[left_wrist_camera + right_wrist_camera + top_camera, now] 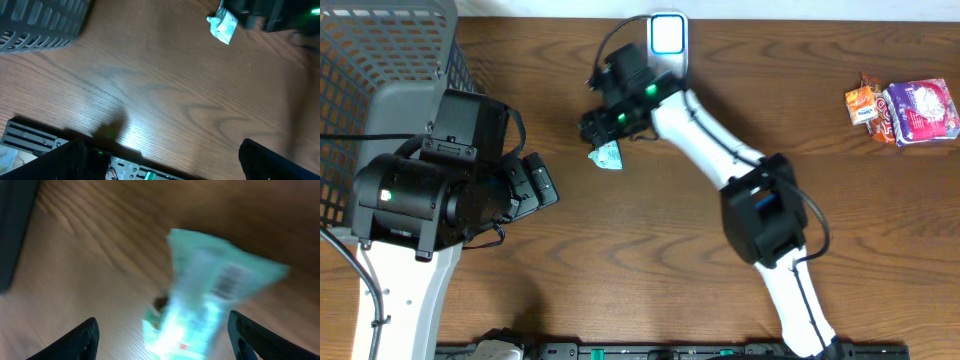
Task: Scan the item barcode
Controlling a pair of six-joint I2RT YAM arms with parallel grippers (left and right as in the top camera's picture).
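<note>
Packet: teal and white packet, in the gap between the jaws of my right gripper. It is blurred in the right wrist view, and I see no finger touching it.
Barcode: black barcode on the packet face that looks up at my right wrist, on the side of the right-hand finger.
Right jaws: wide apart. The two dark fingers stand on either side of the packet with wood showing between finger and packet; nothing is gripped, as far as I can see.
Left jaws: my left gripper is fully wide and has nothing between the jaws, only bare wood below. The packet is to the right of these jaws, a little ahead of them, well apart.
Table: brown wooden table under both my jaws. I cannot tell if the packet lies flat on it.
Scanner: white scanner with a lit blue window, behind my right jaws, close beside the wrist.
Basket: grey mesh basket, ahead and to the left of my left jaws, beyond the arm.
Snack packs: coloured snack packs, far to the right of my right jaws, well apart from everything else.
</note>
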